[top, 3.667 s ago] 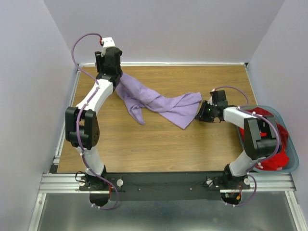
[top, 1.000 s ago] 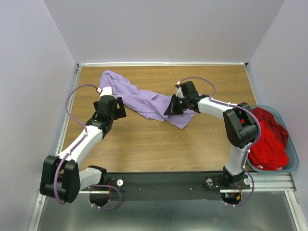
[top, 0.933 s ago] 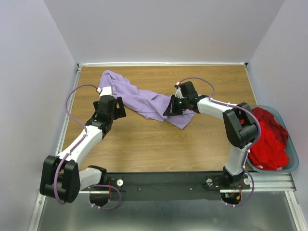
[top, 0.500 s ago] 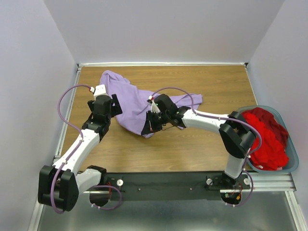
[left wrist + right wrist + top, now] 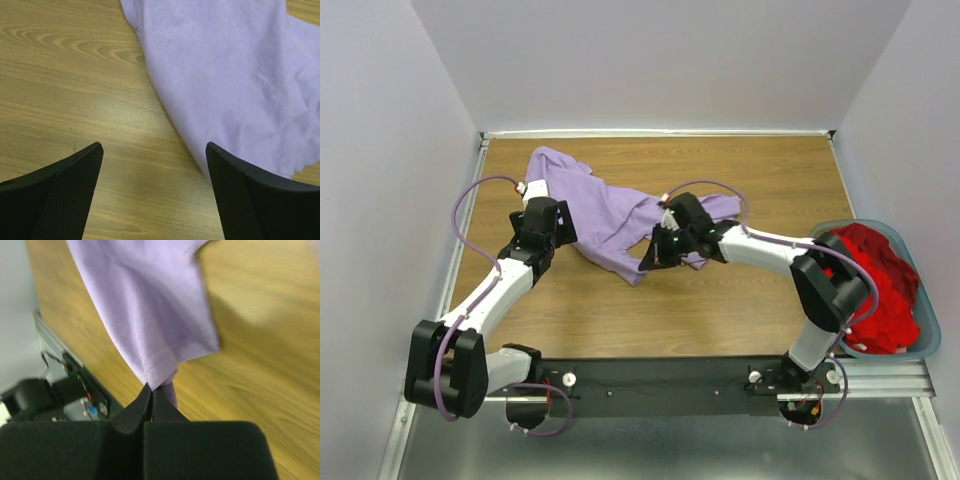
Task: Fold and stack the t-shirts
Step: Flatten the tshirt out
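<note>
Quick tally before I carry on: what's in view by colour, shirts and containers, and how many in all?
lavender t-shirt: 1
red t-shirt heap: 1 (cannot tell if more than one garment)
teal-grey basket: 1
Total: 3

A wood-grain counter (image 5: 720,305) fills the space between pale grey walls (image 5: 380,150). A teal-grey plastic basket (image 5: 928,348) sits at its right edge, near the metal rail (image 5: 450,380) in front.

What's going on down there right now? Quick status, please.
Left gripper open, empty, beside lavender t-shirt. Right gripper shut on its hem. Red t-shirt heaped in basket. Nothing in the way.
</note>
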